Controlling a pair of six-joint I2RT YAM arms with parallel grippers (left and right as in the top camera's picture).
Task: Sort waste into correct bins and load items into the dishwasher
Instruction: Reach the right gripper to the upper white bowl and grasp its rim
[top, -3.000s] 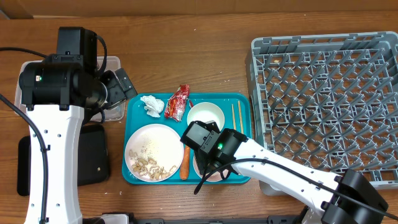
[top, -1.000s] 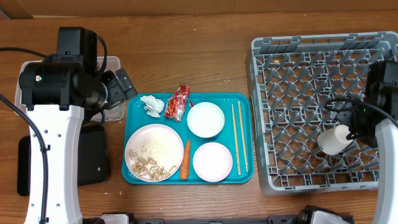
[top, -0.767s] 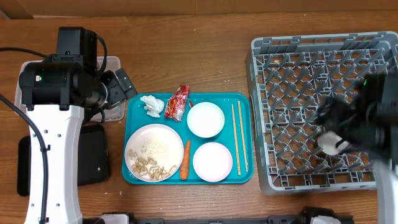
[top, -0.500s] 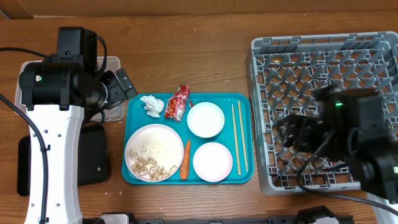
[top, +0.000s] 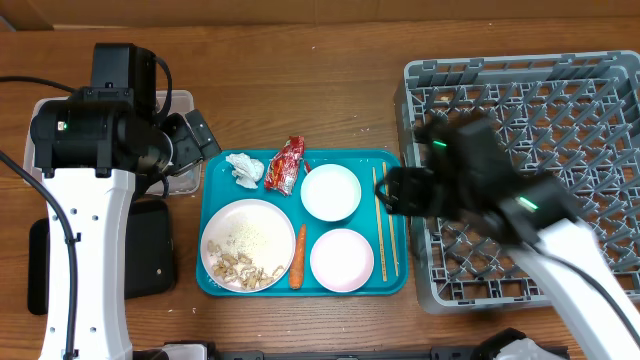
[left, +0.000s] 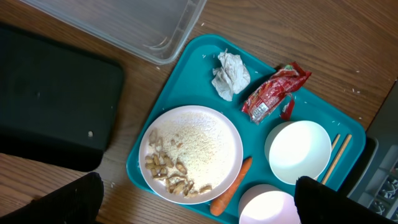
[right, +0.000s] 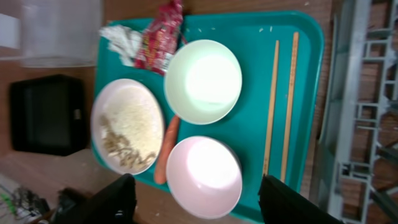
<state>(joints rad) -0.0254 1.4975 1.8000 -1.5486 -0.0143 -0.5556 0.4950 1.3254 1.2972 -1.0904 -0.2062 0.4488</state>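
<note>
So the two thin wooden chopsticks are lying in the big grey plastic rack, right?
No. The thin light wooden chopsticks lie on the teal serving tray, beside the two small white round bowls, not in the grey plastic rack. The right wrist view shows it.

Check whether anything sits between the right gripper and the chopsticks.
Nothing visible does. In the right wrist view the chopsticks lie bare and side by side on the teal tray. The white bowls sit beside them, not over them. The right gripper hangs above the tray, jaws open.
</note>
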